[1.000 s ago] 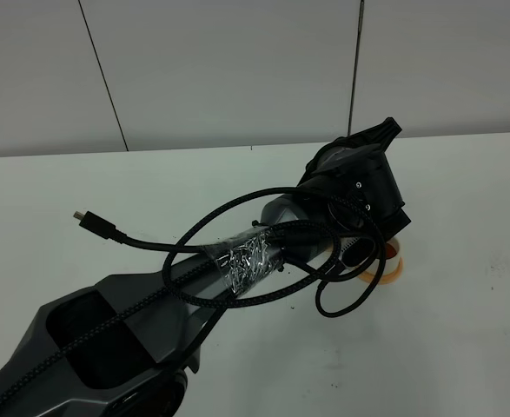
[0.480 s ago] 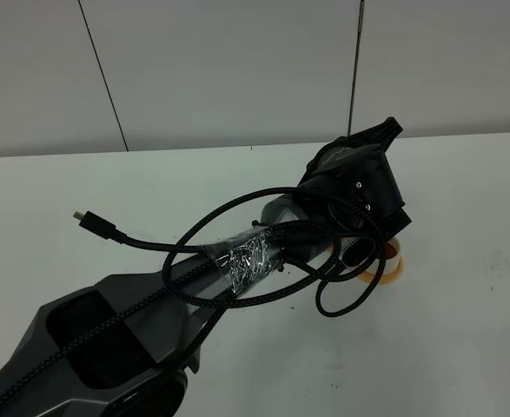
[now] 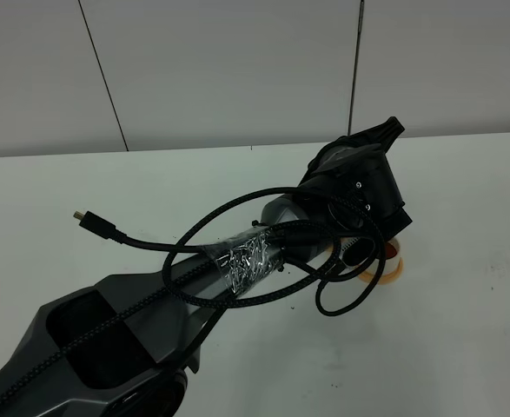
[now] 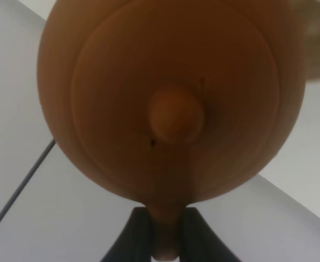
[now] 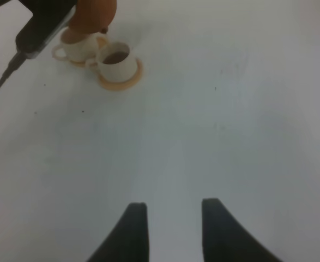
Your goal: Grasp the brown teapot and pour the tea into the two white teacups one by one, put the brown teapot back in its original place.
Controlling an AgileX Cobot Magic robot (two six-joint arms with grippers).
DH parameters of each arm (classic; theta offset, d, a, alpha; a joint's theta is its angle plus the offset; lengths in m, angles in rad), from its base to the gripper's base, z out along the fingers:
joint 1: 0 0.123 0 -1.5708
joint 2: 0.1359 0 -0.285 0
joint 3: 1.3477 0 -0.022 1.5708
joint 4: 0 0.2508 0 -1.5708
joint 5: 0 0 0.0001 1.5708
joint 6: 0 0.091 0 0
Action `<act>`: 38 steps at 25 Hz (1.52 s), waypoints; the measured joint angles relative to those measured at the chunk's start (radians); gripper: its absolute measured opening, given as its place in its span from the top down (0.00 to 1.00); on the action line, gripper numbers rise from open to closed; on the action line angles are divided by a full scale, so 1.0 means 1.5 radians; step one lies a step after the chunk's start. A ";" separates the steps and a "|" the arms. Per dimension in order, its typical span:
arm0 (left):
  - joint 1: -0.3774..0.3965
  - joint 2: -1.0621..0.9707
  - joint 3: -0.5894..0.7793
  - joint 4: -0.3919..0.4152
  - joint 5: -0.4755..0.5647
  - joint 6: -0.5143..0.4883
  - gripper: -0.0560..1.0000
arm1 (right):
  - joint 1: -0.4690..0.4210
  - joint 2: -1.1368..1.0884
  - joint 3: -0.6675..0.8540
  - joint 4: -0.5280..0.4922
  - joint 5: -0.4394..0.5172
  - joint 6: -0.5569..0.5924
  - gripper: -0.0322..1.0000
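One dark robot arm (image 3: 107, 339) fills the high view, running from seven o'clock toward the middle right across the white table (image 3: 463, 347). Loose black cables (image 3: 237, 204) loop over it, with a free plug (image 3: 81, 215) sticking out at nine o'clock and clear tape (image 3: 246, 259) wrapped round the forearm. Its wrist housing (image 3: 359, 187) hides whatever hangs beneath. Only part of a white teacup with brown tea and the edge of its orange saucer (image 3: 392, 273) show, at four o'clock from the housing.

Seen from its own wrist, the left gripper (image 4: 166, 221) is clamped tight on the loop handle (image 4: 167, 240) of the brown teapot (image 4: 121, 82). The pot fills the picture, its lid knob (image 4: 176, 114) facing the camera.

From the right wrist, the teapot hangs off the table, tipped over the farther teacup (image 5: 75, 48) with its spout (image 5: 105, 30) low at that cup's rim. Whether liquid is running I cannot tell. Close beside it, the nearer teacup (image 5: 116, 64) stands on the nearer saucer (image 5: 128, 82) and holds dark tea (image 5: 115, 56). Well apart from the cups, the right gripper (image 5: 173, 207) hovers above the table, its jaws parted and holding nothing.
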 joint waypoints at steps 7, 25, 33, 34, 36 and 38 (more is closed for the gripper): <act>0.000 0.000 0.000 0.000 -0.012 0.007 0.78 | 0.000 0.000 0.000 0.000 0.000 0.000 0.74; 0.000 0.000 0.000 0.000 -0.025 0.029 0.78 | 0.000 0.000 0.000 0.000 0.000 0.000 0.74; 0.000 0.000 0.000 0.000 -0.025 0.031 0.78 | 0.000 0.000 0.000 0.000 0.000 0.000 0.74; 0.000 0.000 0.000 0.000 -0.025 0.031 0.78 | 0.000 0.000 0.000 0.000 0.000 0.000 0.74; 0.000 0.000 0.000 -0.002 -0.025 0.035 0.78 | 0.000 0.000 0.000 0.000 0.000 0.000 0.74; 0.000 0.000 0.000 -0.011 -0.025 0.041 0.78 | 0.000 0.000 0.000 0.000 0.000 0.000 0.74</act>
